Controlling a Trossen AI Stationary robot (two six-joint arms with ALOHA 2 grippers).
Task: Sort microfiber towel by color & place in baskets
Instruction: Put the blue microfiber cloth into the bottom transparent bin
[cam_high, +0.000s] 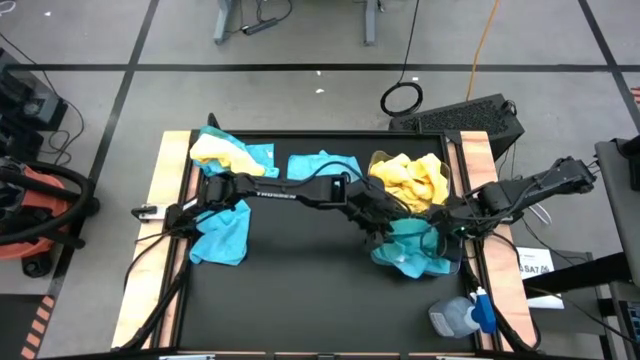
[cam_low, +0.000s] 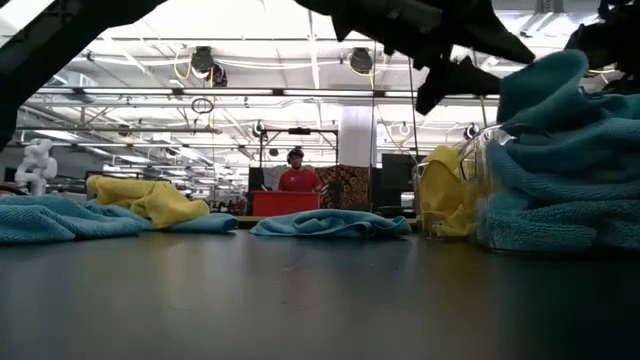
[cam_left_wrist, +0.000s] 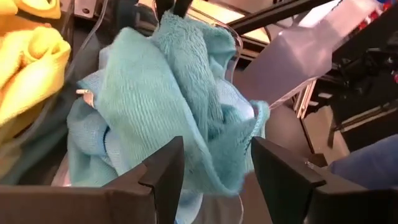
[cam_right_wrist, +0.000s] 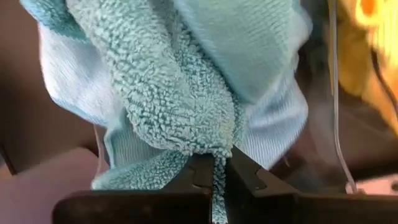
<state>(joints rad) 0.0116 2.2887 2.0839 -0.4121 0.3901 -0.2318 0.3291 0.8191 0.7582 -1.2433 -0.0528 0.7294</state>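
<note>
Teal terry cloth is bunching in the teal-filled basket (cam_high: 452, 262) at the right centre of the high view, and one teal towel (cam_right_wrist: 180, 93) from that heap is sitting pinched by a thin fold between the closed fingers of the right gripper (cam_right_wrist: 217, 171). The left gripper (cam_left_wrist: 214, 168) is hovering over the same heap with its jaws parted and nothing between them, the cloth lying just beyond its fingers (cam_left_wrist: 165, 177). Just above in that view, the second basket (cam_high: 372, 160) is holding the yellow towels (cam_high: 410, 178). Loose towels are lying in the upper left of the frame: a yellow one (cam_high: 215, 150) on teal, another teal one (cam_high: 322, 165) at centre, and one (cam_high: 222, 235) under the left arm. Risk, as judged: both grippers are crowding one basket, so a collision is possible; the narrow pinch may slip, or a lift may be dragging neighbouring cloths out; the light basket may shift toward the bottle (cam_high: 462, 315) at lower right.
</note>
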